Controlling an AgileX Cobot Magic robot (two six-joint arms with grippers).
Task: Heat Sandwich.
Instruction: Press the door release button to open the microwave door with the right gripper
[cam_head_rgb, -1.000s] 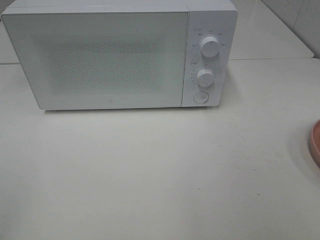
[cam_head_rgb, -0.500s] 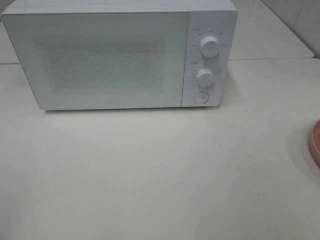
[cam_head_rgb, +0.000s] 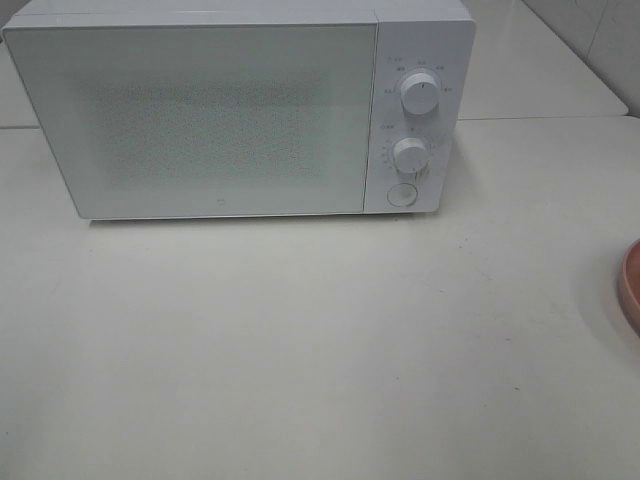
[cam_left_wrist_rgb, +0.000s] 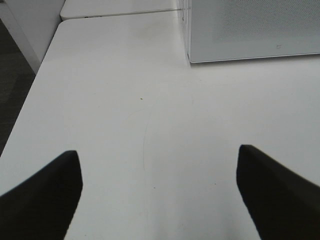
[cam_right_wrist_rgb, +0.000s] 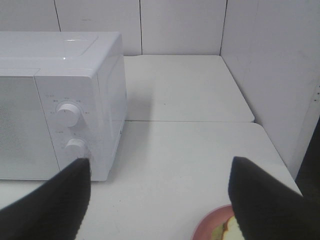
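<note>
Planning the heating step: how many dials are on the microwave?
2. Upper dial and lower dial, stacked on the microwave's right-hand control panel; a round button sits below. None appears hidden.

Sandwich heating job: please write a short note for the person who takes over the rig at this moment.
The left pincer is open and empty, over the table near the left end of the microwave.
The right pincer is open and empty, close to the pink plate at the table's right edge.
The sandwich lies on the pink plate, only partly in view.
The microwave is shut.
Done: nothing that shows yet.
Left: probably open the microwave, put the sandwich in, shut it, and set the dials.
</note>
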